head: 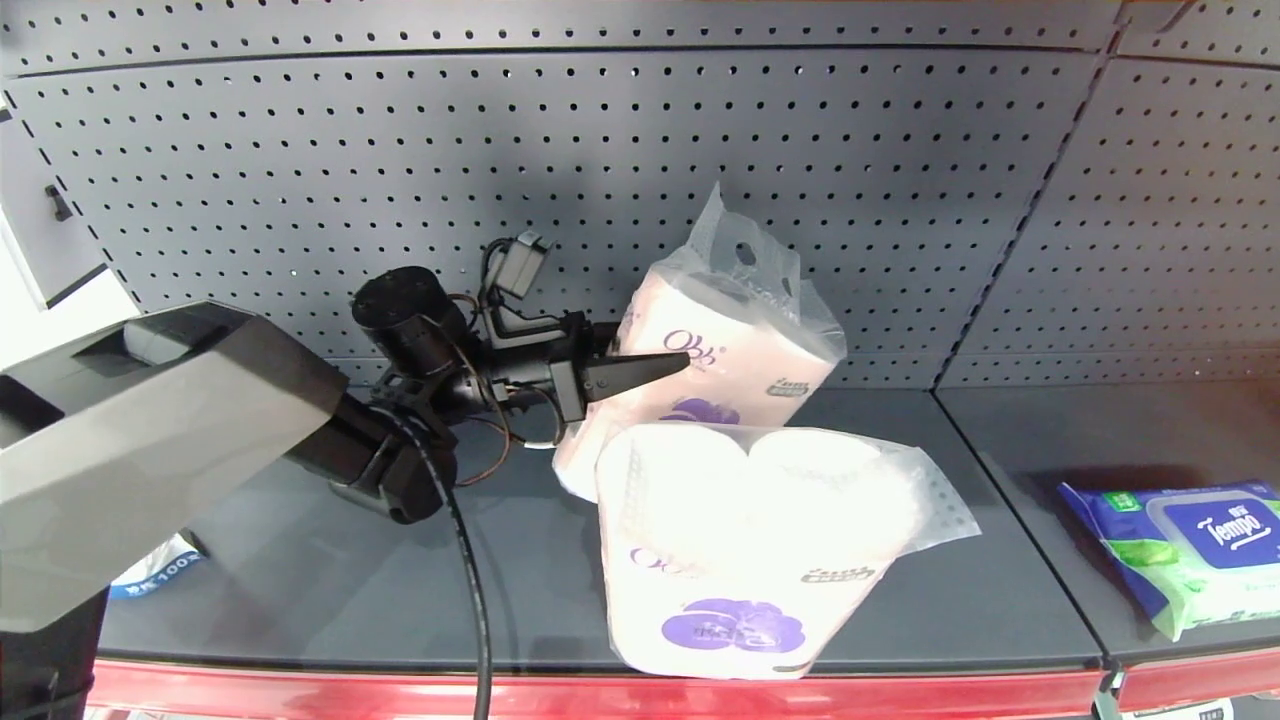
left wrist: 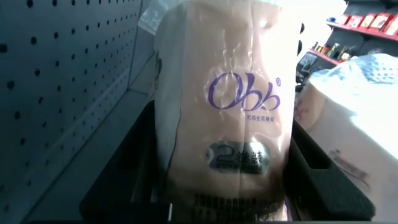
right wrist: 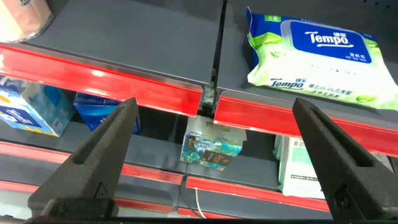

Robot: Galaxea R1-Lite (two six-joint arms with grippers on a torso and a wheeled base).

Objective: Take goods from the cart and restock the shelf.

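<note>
Gripping the tilted roll pack (head: 735, 345) in my left hand (head: 655, 372), I'd stand it upright by the back edge of the shelf (head: 300, 570) before releasing.

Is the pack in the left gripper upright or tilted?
Tilted: in the left gripper, the pack leans with its top to the right.

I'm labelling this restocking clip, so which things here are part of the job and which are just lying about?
In the job: left claw shut on the tilted rear tissue pack; front tissue pack, likely already stocked; the shelf.
Lying about: wet wipes pack in the next bay; blue boxes on a lower shelf; right claw, open and empty.
</note>
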